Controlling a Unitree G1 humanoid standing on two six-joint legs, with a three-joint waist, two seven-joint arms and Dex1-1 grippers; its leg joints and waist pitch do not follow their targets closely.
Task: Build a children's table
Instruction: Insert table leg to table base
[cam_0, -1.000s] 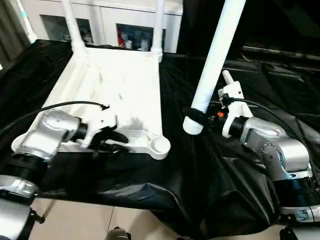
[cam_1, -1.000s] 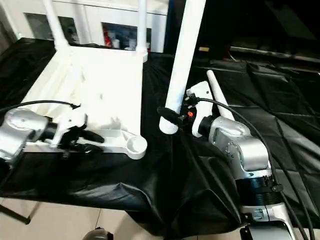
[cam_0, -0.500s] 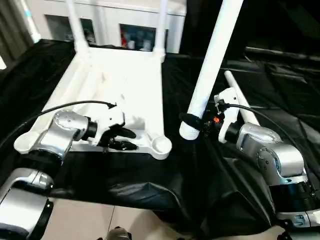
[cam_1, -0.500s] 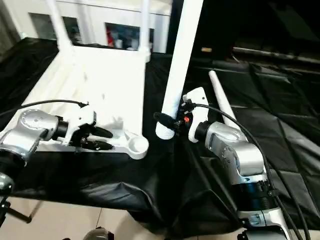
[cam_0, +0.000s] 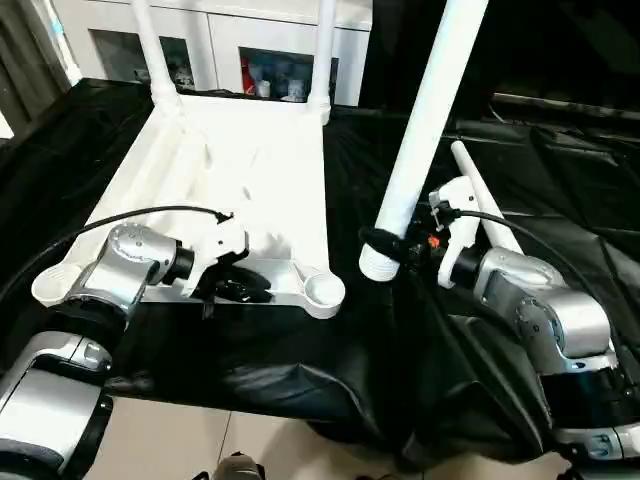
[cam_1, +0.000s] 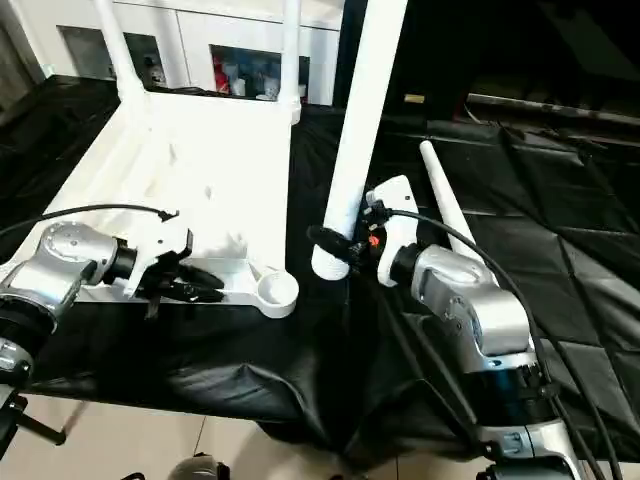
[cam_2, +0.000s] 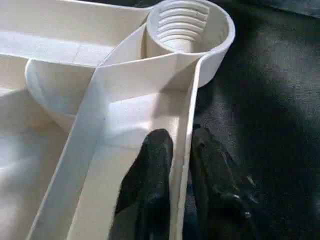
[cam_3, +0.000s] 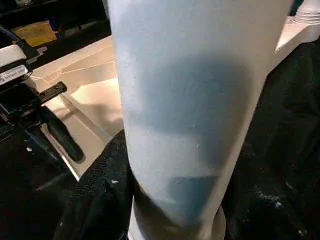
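Start at your left: the table top lies upside down on the black-draped bench, ribbed underside facing up. At its far edge two legs already stand in their sockets, one at the far left corner and one at the far right corner. So half the legs look fitted.

Your left pincer sits at the near rim of the top, its two black fingers pressed close on either side of the thin outer wall, pinching the rim and, it seems, steadying the top. Just beyond it the near right socket is open, its inner threads showing and nothing in it. The near left socket also looks unfilled.

Moving right, your right pincer is clamped around the thick end of the third leg, which it holds nearly upright, leaning a little. The leg's lower end hangs just beside the near right socket, to its right and not yet over it.

Furthest right, the fourth leg lies on the bench behind your right arm, untouched.

What remains, as I judge it: seat this held leg, then fetch and fit the last one, then turn the table upright.
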